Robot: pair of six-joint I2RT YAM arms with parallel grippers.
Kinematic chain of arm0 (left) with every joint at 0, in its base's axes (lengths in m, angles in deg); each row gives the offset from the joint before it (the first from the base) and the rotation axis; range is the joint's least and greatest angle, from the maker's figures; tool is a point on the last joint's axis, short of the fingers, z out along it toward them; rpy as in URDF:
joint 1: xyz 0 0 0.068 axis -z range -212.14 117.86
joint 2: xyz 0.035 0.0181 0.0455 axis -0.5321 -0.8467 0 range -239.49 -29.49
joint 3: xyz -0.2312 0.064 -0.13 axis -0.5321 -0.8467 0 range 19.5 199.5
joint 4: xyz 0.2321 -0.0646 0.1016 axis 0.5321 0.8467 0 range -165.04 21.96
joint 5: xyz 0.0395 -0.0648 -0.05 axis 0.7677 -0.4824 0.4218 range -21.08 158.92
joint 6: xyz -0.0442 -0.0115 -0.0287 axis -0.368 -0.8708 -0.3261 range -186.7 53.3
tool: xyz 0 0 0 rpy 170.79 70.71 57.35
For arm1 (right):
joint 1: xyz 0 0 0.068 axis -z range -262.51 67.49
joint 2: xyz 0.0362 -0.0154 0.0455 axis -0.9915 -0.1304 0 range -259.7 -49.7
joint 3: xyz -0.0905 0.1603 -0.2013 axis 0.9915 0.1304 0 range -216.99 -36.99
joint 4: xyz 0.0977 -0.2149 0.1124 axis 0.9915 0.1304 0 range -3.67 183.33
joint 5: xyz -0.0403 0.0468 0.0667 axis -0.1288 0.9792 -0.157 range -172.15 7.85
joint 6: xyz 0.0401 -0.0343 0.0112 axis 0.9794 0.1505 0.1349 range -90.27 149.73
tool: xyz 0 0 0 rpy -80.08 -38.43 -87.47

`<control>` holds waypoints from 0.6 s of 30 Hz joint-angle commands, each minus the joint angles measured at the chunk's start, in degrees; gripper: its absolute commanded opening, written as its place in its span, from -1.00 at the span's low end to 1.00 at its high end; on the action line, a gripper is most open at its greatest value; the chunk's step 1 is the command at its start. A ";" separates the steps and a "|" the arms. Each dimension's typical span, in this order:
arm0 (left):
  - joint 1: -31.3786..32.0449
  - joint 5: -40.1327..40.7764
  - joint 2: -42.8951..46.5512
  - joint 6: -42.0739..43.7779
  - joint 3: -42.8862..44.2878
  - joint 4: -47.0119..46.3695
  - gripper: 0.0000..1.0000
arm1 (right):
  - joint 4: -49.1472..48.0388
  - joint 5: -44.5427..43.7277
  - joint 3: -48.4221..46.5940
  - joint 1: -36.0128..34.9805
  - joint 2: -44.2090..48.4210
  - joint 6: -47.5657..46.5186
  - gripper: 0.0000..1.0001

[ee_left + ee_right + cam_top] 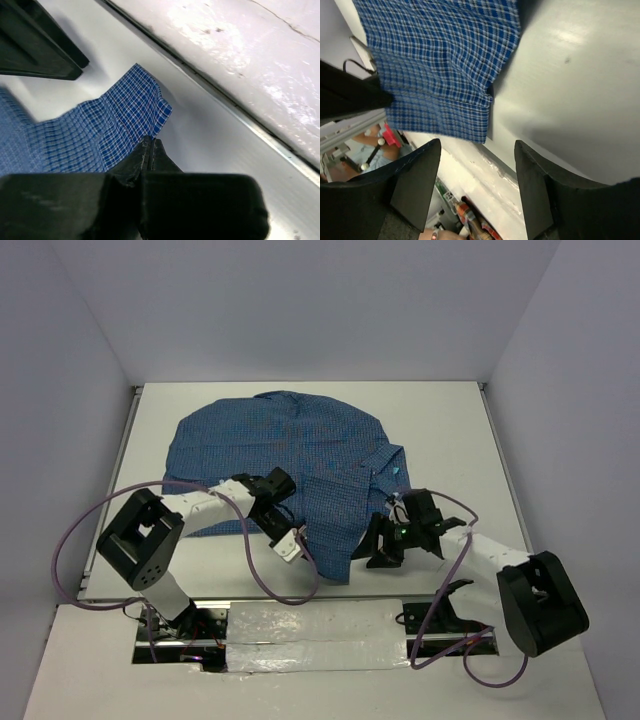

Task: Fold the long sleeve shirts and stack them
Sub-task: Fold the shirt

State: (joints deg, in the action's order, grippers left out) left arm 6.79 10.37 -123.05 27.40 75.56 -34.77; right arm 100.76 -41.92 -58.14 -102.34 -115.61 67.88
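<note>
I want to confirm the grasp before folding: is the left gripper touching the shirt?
Touching. In the left wrist view the left gripper is shut, its jaws pinching the edge of the shirt.

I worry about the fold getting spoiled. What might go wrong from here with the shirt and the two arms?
The left gripper, jaws shut, seems to pinch only the very edge of the blue finely checked cotton shirt; the cloth may slip out when pulled.
The right gripper stands open beside the shirt's near corner, close to the white table's near edge; moving in, it could drag that corner off the table.
</note>
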 commanded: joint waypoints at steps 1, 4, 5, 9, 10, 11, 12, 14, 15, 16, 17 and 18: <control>0.44 -3.77 1.89 -0.41 -3.31 -3.43 -1.00 | -12.05 1.00 2.16 -3.10 -0.62 5.35 0.36; 0.87 -3.68 2.33 -3.13 -5.25 -7.21 -1.00 | -16.62 -0.06 2.07 -5.73 -3.95 7.72 0.35; 0.96 -3.42 2.42 -3.57 -5.69 -8.09 -1.00 | -16.89 -0.50 1.64 -6.44 -5.44 8.25 0.35; 1.05 -2.63 2.42 -6.65 -6.57 -11.88 -1.00 | -18.22 -1.29 2.69 -9.34 -7.48 10.18 0.34; 1.05 -2.89 2.33 -6.65 -6.83 -12.23 -1.00 | -17.35 -2.25 3.21 -9.61 -7.39 10.36 0.34; 1.14 -3.33 2.33 -6.65 -7.01 -12.06 -1.00 | -16.81 -2.78 3.39 -9.78 -7.22 10.63 0.34; 1.40 -3.59 2.24 -6.83 -7.71 -12.15 -1.00 | -16.29 -3.31 3.74 -9.96 -7.13 10.71 0.34; 1.93 -4.82 2.41 -9.97 -8.67 -14.41 -1.00 | -16.46 -4.01 5.32 -10.22 -6.17 11.67 0.34; 2.45 -5.17 2.68 -11.82 -9.81 -16.08 -1.00 | -16.81 -4.19 6.02 -10.40 -5.73 12.29 0.34; 2.72 -5.61 2.85 -14.01 -10.52 -18.02 -1.00 | -17.42 -4.37 6.99 -10.83 -4.94 12.73 0.34; 2.90 -6.14 3.73 -19.17 -11.22 -22.65 -1.00 | -17.42 -4.72 7.34 -11.19 -4.58 13.09 0.34; 3.51 -6.06 4.17 -20.96 -12.88 -24.61 -1.00 | -17.42 -4.98 7.61 -11.54 -4.32 13.70 0.33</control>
State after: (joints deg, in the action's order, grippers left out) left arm 9.05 9.63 -121.61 15.12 65.04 -52.19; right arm 83.43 -42.97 -52.87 -112.53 -120.90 80.06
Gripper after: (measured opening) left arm 0.028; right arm 0.666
